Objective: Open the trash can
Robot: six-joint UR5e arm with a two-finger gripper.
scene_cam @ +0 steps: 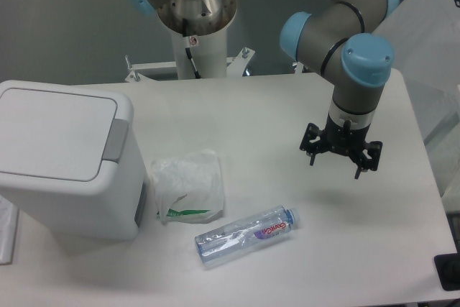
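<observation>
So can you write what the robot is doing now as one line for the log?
gripper: open, empty, above table | trash can: lid shut, far from gripper | push tab: untouched | step: not begun

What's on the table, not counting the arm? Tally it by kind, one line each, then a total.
Bin: 1
Bag: 1
Bottle: 1
Total: 3
</observation>
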